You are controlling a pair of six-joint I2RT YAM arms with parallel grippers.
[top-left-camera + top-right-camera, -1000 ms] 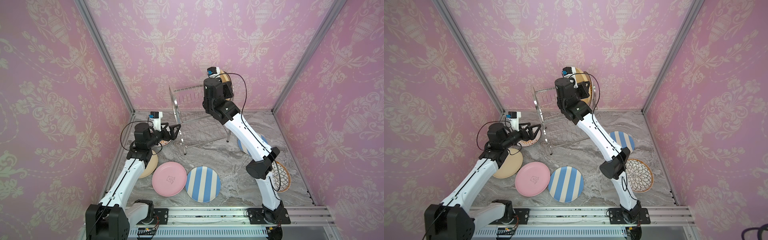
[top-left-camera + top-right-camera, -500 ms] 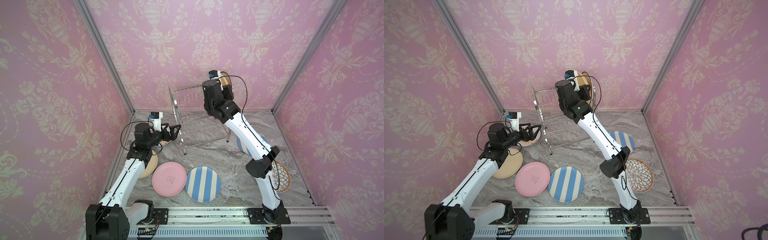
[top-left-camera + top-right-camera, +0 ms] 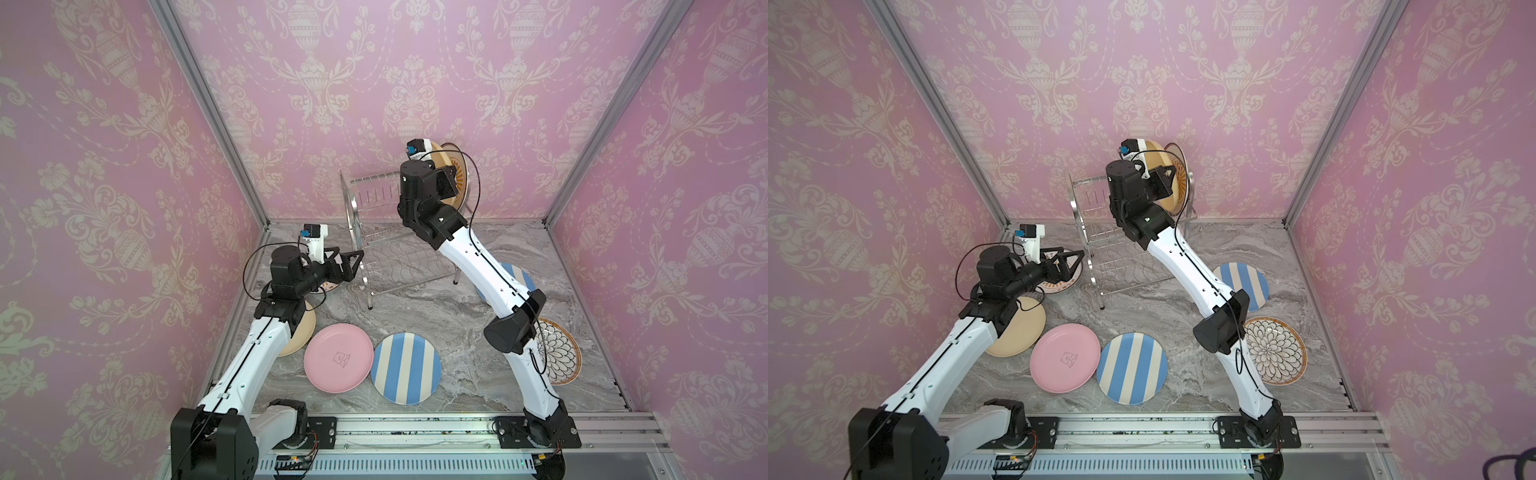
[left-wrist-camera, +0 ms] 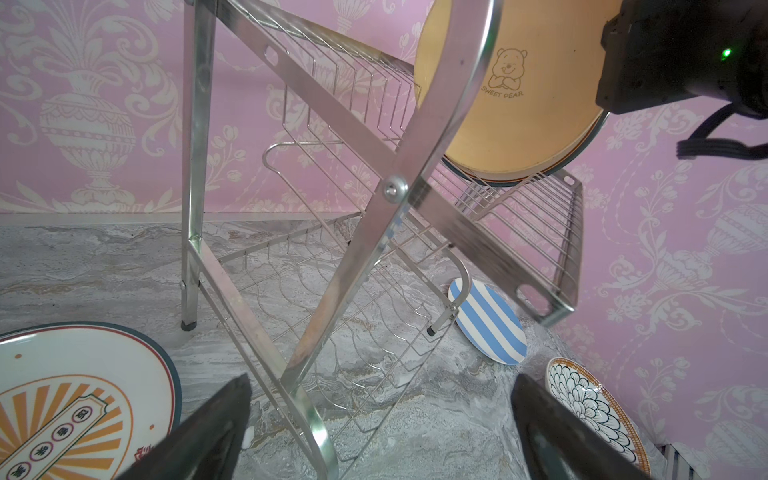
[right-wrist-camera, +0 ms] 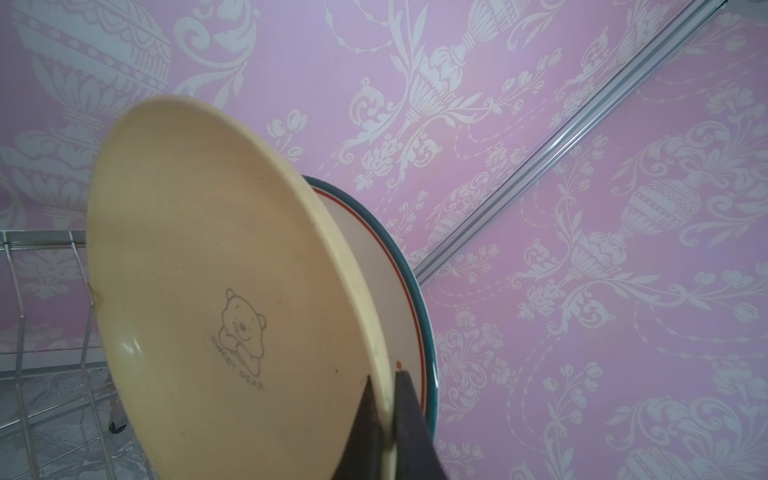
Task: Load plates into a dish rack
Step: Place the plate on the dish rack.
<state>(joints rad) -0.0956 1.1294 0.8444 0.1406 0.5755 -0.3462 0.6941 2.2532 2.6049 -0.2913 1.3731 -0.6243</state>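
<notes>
The left arm [image 3: 257,357] and right arm [image 3: 478,266] share glossy white link shells dotted with small dark screw holes, joined by matte black boxy joint housings. A thin black cable [image 3: 246,272] loops off each wrist, beside a black camera block [image 3: 316,233] with a blue front. The jaws are black, tapering wedges. Black base plates [image 3: 536,434] bolt onto a silver rail [image 3: 415,432].

Mostly hidden behind yellow plate [image 5: 208,270] in right wrist view: racked sunburst plate [image 5: 386,286], sliver only. Partly covered by left arm [image 3: 946,353] in a top view: cream plate [image 3: 1021,328]. Cut at left wrist view's edge: tabletop sunburst plate [image 4: 83,374].
</notes>
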